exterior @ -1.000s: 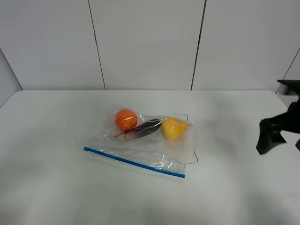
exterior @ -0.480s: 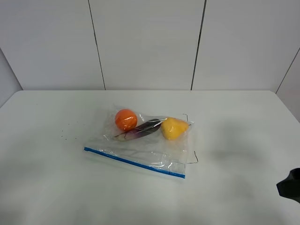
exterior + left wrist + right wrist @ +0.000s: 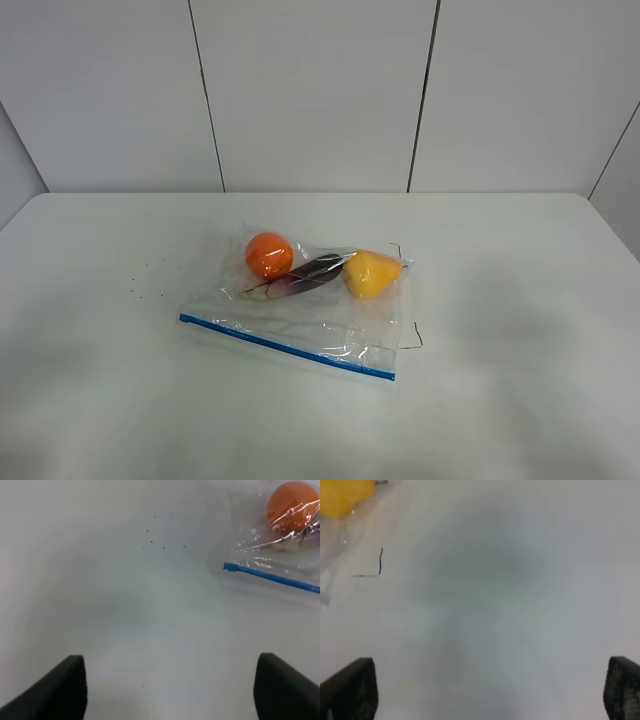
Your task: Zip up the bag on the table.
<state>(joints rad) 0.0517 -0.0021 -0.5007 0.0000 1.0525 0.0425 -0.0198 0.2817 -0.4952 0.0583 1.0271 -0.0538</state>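
The clear crinkly bag (image 3: 310,310) lies flat in the middle of the white table (image 3: 500,300). Its blue zipper strip (image 3: 285,347) runs along the near edge. Inside are an orange ball (image 3: 268,255), a dark purple piece (image 3: 312,272) and a yellow piece (image 3: 370,274). Neither gripper shows in the exterior high view. The left gripper (image 3: 170,690) is open over bare table, with the bag's zipper end (image 3: 231,567) and orange ball (image 3: 292,505) well apart from it. The right gripper (image 3: 490,690) is open over bare table, away from the yellow piece (image 3: 342,495).
Tiny dark specks (image 3: 150,275) dot the table left of the bag, also in the left wrist view (image 3: 162,535). A small black mark (image 3: 415,340) lies by the bag's right side, also in the right wrist view (image 3: 380,562). A panelled white wall (image 3: 310,90) stands behind.
The right arm, seen at the right edge a second ago, dropped toward the lower right corner and has now left the exterior high view. The bag has not moved.
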